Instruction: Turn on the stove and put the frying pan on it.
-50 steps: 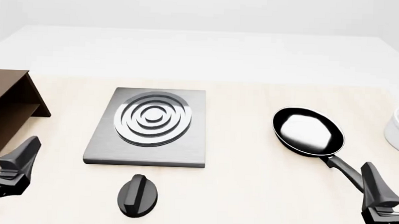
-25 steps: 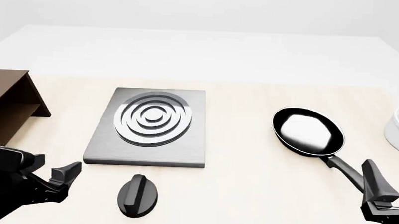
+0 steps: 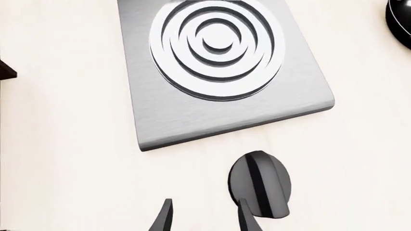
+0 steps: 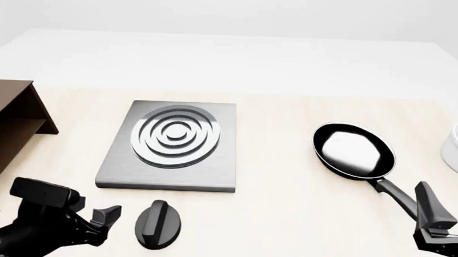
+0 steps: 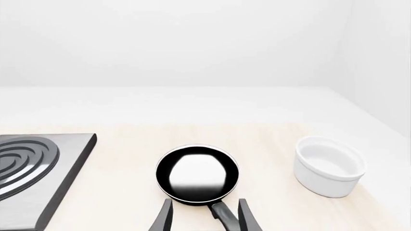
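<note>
Left gripper (image 3: 204, 216): fingers apart, holding nothing; black oval knob (image 4: 159, 224) lay just beside it at 3 o'clock in the front view, one fingertip at its edge. Stove (image 4: 173, 143): grey slab, at 12 o'clock from the knob. Right gripper (image 5: 204, 217): fingers apart, near the end of the handle of the frying pan (image 4: 354, 151), contact not discernible. Pan lay on the table (image 4: 280, 210), at 3 o'clock from the stove, well apart.

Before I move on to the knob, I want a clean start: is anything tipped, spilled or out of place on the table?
Nothing stands out. The stove lies flat, its knob just in front of it and apart. The frying pan sits upright on the table to the right, empty, and the white bowl stands upright beyond it. The wooden shelf stands at the left edge.
</note>
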